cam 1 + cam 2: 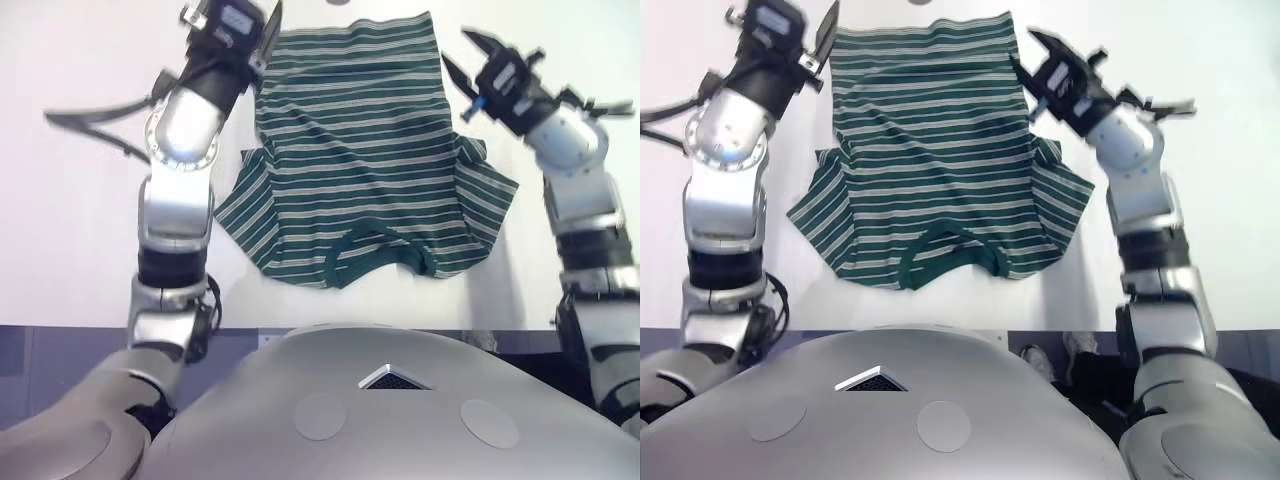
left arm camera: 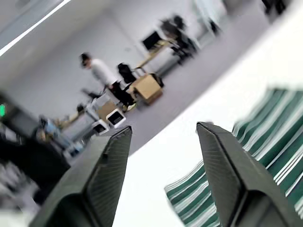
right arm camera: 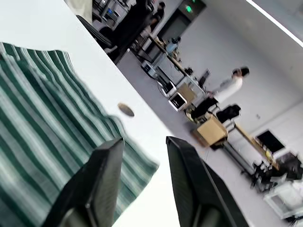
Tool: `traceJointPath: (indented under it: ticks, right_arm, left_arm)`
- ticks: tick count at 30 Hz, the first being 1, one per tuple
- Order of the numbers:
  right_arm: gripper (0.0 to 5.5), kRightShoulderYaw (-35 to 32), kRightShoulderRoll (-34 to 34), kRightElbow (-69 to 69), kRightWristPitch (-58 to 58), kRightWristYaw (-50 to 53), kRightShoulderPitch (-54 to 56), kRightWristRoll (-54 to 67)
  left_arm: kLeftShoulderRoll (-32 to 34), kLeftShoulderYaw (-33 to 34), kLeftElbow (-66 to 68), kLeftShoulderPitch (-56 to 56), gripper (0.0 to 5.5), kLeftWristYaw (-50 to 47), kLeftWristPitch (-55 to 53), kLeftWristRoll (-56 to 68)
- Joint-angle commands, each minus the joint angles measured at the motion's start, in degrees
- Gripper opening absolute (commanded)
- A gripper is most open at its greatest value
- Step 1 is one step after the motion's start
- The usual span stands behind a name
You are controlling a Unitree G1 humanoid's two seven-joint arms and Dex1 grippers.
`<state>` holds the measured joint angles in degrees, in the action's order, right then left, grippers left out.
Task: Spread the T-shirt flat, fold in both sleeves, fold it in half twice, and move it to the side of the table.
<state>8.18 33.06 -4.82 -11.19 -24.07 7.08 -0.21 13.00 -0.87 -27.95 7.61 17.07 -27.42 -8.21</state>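
A green T-shirt with white stripes lies mostly flat on the white table, collar toward me and hem at the far side. Both sleeves stick out sideways, a little rumpled. My left gripper hovers open at the far left hem corner, with nothing between its fingers; in the left wrist view it frames bare table beside the shirt's edge. My right gripper is open just off the far right hem corner, and in the right wrist view it hangs over that striped corner.
Bare table surface stretches to both sides of the shirt. The table's near edge runs just in front of the collar. A small dark disc lies beyond the hem. Past the far edge is a room with desks.
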Motion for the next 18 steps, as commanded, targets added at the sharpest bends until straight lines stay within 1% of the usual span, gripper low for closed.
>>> traceJointPath:
  ticks: [1,3,6,8,11,14,16,17,18]
  right_arm:
    - [1.67,-4.2,-4.4,9.3,4.7,7.8,-16.6,-1.1]
    - [1.67,-4.8,-7.4,13.2,6.1,11.4,-21.9,-2.3]
    - [1.67,-5.8,-9.7,16.4,6.8,14.4,-24.5,-4.1]
    - [1.67,-7.1,-11.0,17.9,7.3,15.9,-24.5,-4.3]
    - [1.67,-6.5,-11.9,20.8,7.9,15.8,-25.4,-5.5]
    - [1.67,-7.0,-12.3,22.8,8.5,15.8,-26.7,-5.6]
    - [1.67,-7.3,-12.5,22.8,8.8,15.8,-26.4,-5.7]
    - [1.67,-7.3,-12.4,22.5,8.7,15.7,-25.9,-5.9]
    - [1.67,-7.3,-12.3,22.3,8.6,15.6,-25.5,-6.1]
  left_arm:
    - [-0.2,9.7,-12.2,-16.3,3.30,4.4,-15.9,9.2]
    - [0.8,13.6,-15.0,-22.1,3.36,6.7,-23.6,13.3]
    - [1.7,15.1,-18.0,-25.6,3.36,8.2,-34.6,17.8]
    - [2.7,15.9,-16.2,-27.1,3.36,7.9,-38.7,18.8]
    - [4.0,17.7,-14.1,-29.3,3.36,7.2,-40.6,19.3]
    - [7.5,16.7,-13.1,-32.5,3.36,7.9,-39.9,19.1]
    - [8.1,16.0,-12.9,-34.2,3.36,8.0,-39.0,19.7]
    - [7.7,15.5,-13.1,-35.2,3.12,8.2,-38.9,20.6]
    - [7.3,15.0,-13.3,-36.1,3.02,8.6,-38.8,21.5]
